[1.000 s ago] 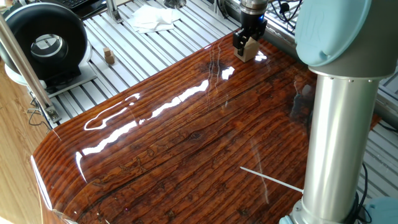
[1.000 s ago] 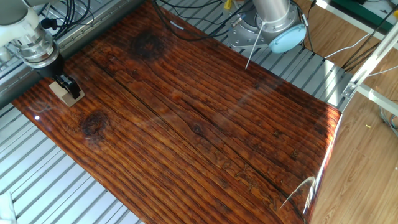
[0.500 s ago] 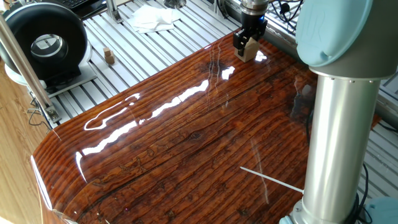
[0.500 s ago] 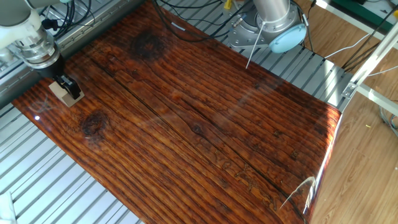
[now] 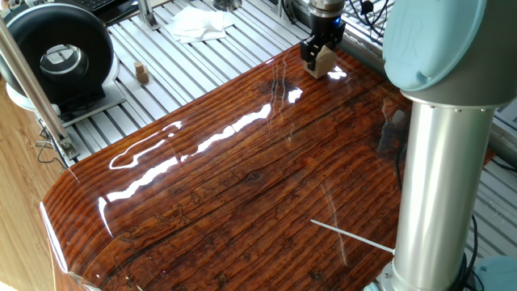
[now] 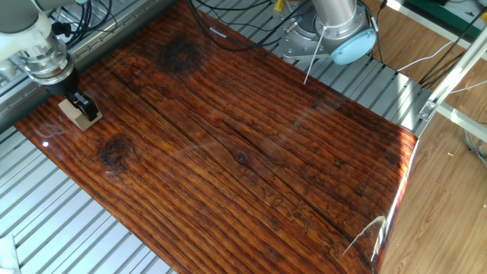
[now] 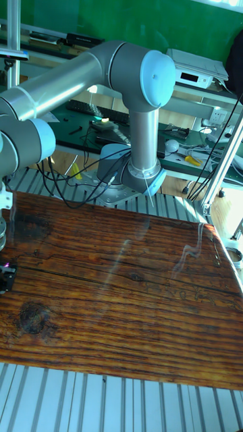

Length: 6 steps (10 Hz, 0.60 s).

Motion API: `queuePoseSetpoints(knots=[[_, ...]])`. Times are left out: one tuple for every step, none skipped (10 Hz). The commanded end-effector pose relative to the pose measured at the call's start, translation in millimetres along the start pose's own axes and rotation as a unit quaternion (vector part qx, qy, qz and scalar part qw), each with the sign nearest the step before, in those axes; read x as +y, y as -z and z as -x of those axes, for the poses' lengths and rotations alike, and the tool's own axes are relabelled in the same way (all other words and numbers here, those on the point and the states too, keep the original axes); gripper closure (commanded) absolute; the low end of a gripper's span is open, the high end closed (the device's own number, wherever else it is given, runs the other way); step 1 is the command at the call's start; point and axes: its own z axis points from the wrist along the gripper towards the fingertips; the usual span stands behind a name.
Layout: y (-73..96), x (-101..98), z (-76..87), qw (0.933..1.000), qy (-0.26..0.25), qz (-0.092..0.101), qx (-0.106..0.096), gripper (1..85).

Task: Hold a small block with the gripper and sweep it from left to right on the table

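Right now my black two-fingered tool (image 5: 321,55) (image 6: 79,108) is clamped on the plain light-tan wooden cube (image 5: 325,61) (image 6: 74,114), which rests on the glossy dark reddish-brown striped-grain desk (image 5: 242,194) (image 6: 251,152) close to one corner. Beyond that corner, silver slatted aluminium surface (image 5: 186,65) carries a tiny darker-brown wooden piece (image 5: 141,73).

The table (image 6: 251,152) under my arm was a glossy reddish-brown board with striped grain, dark knots and rounded corners, lying on a silver slatted aluminium surface (image 5: 202,65). The small block (image 6: 74,112) sat near the board's corner, resting on the wood. Out on the slats lay a tiny darker-brown wooden piece (image 5: 142,73), a crumpled white cloth (image 5: 198,23) and a black round device (image 5: 60,56)
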Motion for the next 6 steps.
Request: queuePoseSetpoints(knots=[[9.7, 47.7, 3.3, 0.9953, -0.026, 0.094, 0.001, 84.7], [8.3, 22.6, 8.7, 0.9988, -0.006, 0.049, -0.008, 84.7], [6.3, 2.9, 8.0, 0.9999, -0.001, 0.01, -0.007, 84.7], [6.2, -6.1, 8.1, 0.9999, -0.006, -0.003, -0.007, 84.7], [6.5, -12.9, 9.1, 0.9998, -0.014, -0.011, -0.008, 84.7], [7.6, -0.4, 6.7, 0.9997, -0.022, 0.012, -0.004, 84.7]])
